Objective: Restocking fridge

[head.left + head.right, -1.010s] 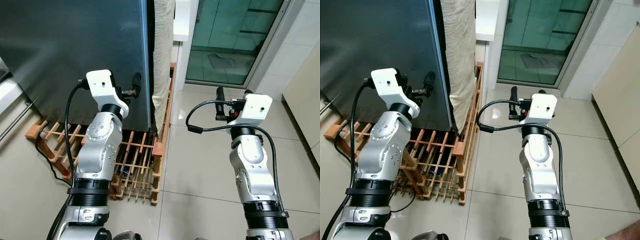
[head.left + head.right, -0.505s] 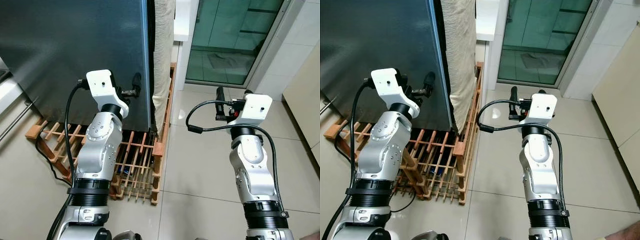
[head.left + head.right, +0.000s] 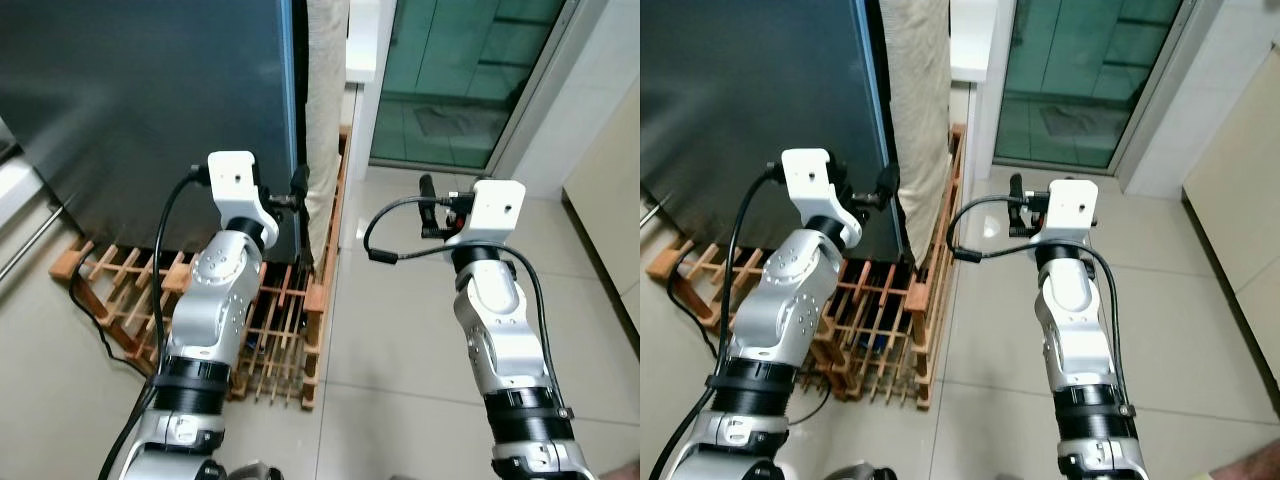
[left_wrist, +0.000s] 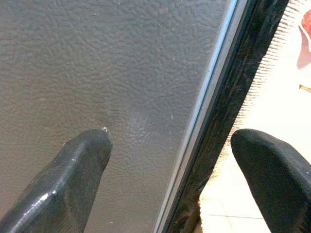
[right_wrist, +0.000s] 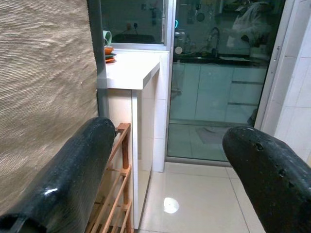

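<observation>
The fridge (image 3: 140, 100) is a tall dark grey box standing on a wooden pallet, with its door shut. My left gripper (image 3: 298, 186) is raised at the door's right edge. In the left wrist view it is open (image 4: 172, 141), with one finger (image 4: 82, 160) over the textured door face and the other past the pale metal door edge (image 4: 214, 97). My right gripper (image 3: 428, 203) is held up over the tiled floor to the right of the fridge. It is open and empty (image 5: 170, 133), pointing toward a glass door.
The slatted wooden pallet (image 3: 270, 330) sticks out in front of the fridge. A beige woven cloth (image 3: 322, 110) hangs along its right side. A white counter (image 5: 129, 73) and a glass sliding door (image 3: 450, 80) lie beyond. A black cable (image 3: 95, 310) trails over the pallet.
My left gripper has moved slightly right by the door's right edge. The right arm has shifted slightly left.
</observation>
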You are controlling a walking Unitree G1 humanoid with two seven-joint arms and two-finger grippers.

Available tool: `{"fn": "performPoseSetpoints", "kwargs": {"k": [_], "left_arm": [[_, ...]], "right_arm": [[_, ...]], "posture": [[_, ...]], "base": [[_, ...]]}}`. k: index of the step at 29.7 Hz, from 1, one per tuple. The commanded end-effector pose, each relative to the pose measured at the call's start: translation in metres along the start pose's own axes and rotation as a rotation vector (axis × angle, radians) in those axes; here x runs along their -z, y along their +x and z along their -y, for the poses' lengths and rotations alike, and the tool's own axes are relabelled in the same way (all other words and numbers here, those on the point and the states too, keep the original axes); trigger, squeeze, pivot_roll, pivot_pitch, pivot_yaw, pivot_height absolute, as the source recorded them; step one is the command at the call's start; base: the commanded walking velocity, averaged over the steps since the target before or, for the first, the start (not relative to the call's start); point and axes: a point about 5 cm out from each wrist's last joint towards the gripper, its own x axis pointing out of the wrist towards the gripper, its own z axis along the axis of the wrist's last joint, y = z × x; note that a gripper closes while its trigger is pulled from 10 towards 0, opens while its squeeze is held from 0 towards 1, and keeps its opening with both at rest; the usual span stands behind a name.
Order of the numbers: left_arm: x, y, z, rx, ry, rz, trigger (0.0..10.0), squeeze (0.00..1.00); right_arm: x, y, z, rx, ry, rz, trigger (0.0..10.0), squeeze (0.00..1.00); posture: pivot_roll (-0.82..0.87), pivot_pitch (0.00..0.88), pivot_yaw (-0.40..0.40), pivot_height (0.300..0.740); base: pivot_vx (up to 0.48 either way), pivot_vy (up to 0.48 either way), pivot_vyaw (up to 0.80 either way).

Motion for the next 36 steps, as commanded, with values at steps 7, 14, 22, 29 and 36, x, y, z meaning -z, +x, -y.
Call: {"fn": "performPoseSetpoints", "kwargs": {"k": [7, 14, 22, 29, 36], "left_arm": [[-0.001, 0.002, -0.001, 0.015, 0.018, -0.014, 10.0, 0.0], [0.003, -0.006, -0.013, -0.042, 0.008, -0.01, 10.0, 0.0], [0.001, -0.007, -0.008, -0.017, -0.012, 0.009, 10.0, 0.0], [-0.001, -0.008, -0.01, -0.021, -0.015, 0.024, 10.0, 0.0], [-0.023, -0.019, -0.005, 0.009, -0.032, 0.13, 10.0, 0.0]], "right_arm": [[0.002, 0.002, 0.002, 0.001, -0.011, -0.015, 10.0, 0.0], [0.005, -0.004, 0.006, 0.001, -0.019, -0.032, 10.0, 0.0], [0.005, -0.003, 0.006, 0.0, -0.021, -0.034, 10.0, 0.0], [0.005, -0.002, 0.004, -0.007, -0.018, -0.033, 10.0, 0.0], [0.004, -0.005, 0.009, -0.003, -0.029, -0.035, 10.0, 0.0]], "posture": [[-0.12, 0.0, 0.051, 0.74], [-0.12, 0.0, 0.037, 0.74], [-0.11, 0.0, 0.034, 0.74], [-0.11, 0.0, 0.034, 0.74], [-0.12, 0.0, 0.029, 0.74]], "base": [[0.0, 0.0, 0.0], [0.0, 0.0, 0.0], [0.0, 0.0, 0.0], [0.0, 0.0, 0.0], [0.0, 0.0, 0.0]]}}
